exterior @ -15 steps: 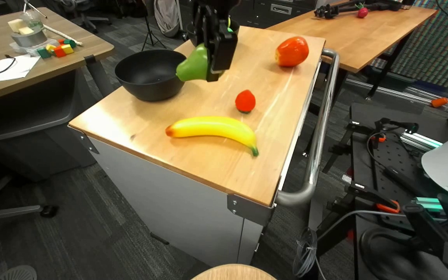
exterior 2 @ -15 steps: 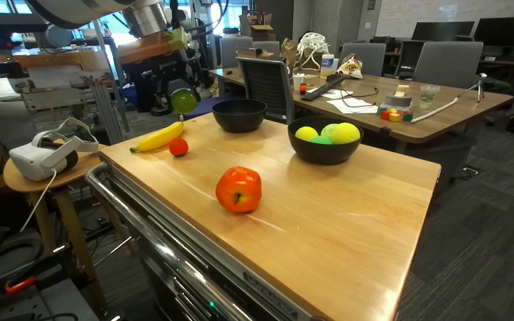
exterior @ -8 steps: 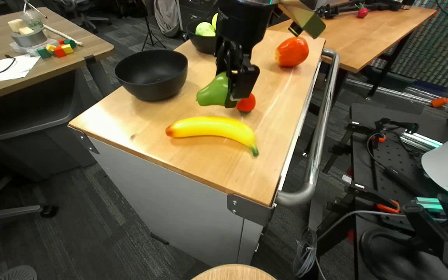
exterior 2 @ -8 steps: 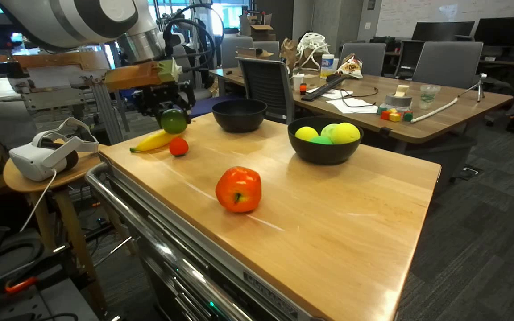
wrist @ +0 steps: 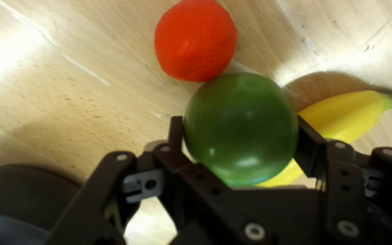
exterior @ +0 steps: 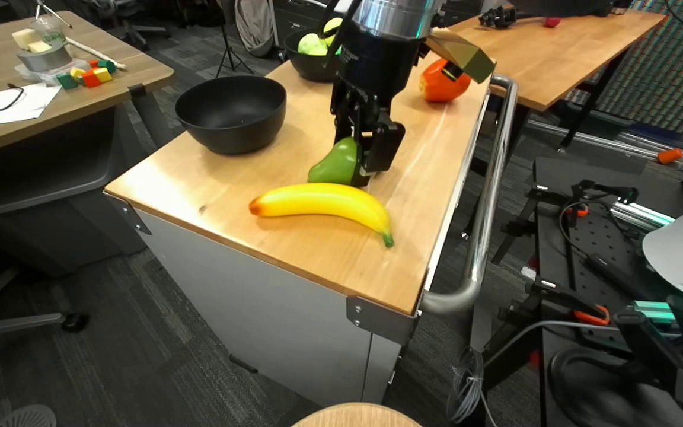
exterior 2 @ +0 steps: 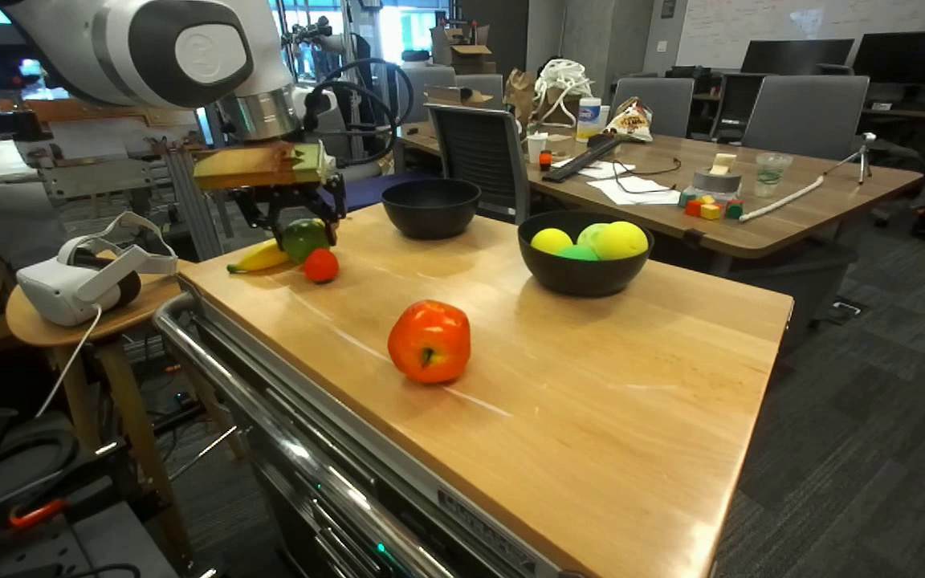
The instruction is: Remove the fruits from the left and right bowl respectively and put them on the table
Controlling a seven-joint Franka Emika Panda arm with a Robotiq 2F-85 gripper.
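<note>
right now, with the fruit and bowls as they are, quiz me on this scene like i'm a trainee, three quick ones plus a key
1. Count: in an exterior view, how many round fruits show in the bowl farther from the banana?

2. Choose one. The banana lies:
a) in a bowl
b) on the table
c) on the floor

3. True or false: the small red fruit is the one that the pincer straddles.

Key:
1. Four.
2. b.
3. False; the pincer straddles the green fruit.
</note>
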